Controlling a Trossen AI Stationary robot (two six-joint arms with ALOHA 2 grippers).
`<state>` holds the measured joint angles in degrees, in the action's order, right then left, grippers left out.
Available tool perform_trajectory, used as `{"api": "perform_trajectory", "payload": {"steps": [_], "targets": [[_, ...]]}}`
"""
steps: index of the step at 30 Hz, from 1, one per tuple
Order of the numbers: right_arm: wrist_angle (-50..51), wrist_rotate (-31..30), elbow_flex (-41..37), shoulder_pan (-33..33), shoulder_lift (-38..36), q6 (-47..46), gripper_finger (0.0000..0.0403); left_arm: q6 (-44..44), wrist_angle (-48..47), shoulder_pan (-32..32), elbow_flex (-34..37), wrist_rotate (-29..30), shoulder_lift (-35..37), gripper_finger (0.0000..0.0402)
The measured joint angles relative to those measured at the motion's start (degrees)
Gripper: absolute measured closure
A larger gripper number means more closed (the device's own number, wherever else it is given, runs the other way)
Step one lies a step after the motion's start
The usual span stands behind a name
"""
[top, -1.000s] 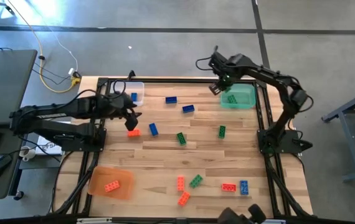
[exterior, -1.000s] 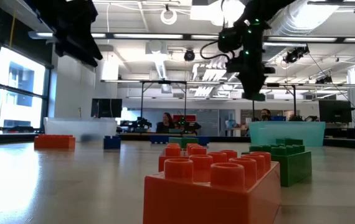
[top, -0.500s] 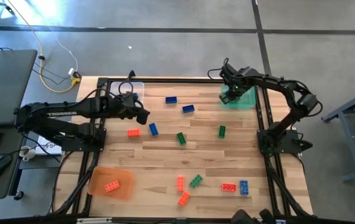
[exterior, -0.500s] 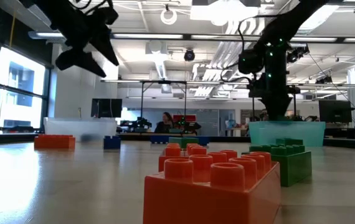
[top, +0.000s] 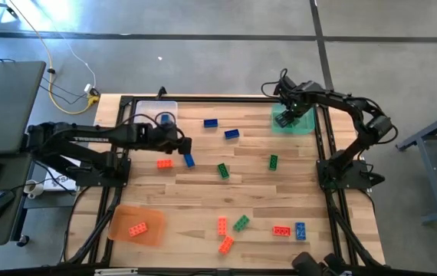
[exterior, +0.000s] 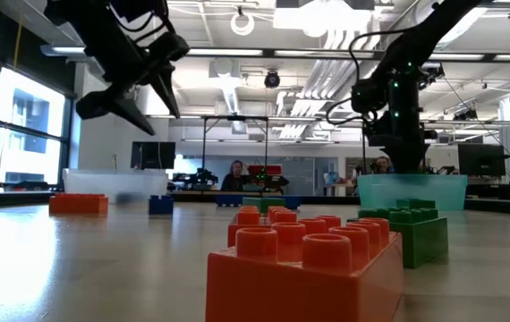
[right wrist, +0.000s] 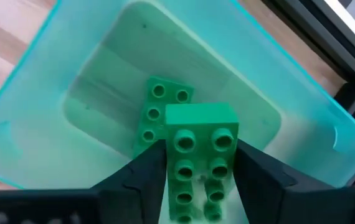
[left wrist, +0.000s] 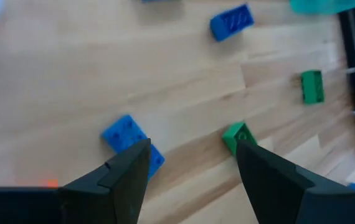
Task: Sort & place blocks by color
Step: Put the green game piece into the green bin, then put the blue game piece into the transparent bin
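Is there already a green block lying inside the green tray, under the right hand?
Yes: in the right wrist view, one green block lies on the floor of the green tray, beneath a second green block between the right hand's fingers.

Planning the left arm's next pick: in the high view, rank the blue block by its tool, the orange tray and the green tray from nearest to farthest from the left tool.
From the left tool:
1. Blue block, on the wood right beside the tool.
2. Orange tray, near-left corner.
3. Green tray, far-right corner, under the right tool.

Fifteen blocks (top: 223, 170) in all; three trays (top: 304, 125).
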<state>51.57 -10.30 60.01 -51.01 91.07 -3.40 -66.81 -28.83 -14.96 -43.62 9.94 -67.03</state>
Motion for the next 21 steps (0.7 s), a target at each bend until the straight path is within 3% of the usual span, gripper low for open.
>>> {"api": "perform_trajectory", "payload": {"steps": [14,21], "targets": [[0.18,-3.24,0.0,-0.76,0.0,3.56,0.0177,-18.04,0.0,5.38,0.0,-0.9,-6.13,0.0177],[-0.69,-3.13,0.0,-0.76,0.0,5.61,0.0174,-18.05,-1.49,4.97,-2.5,-2.28,-7.83,0.0177]]}}
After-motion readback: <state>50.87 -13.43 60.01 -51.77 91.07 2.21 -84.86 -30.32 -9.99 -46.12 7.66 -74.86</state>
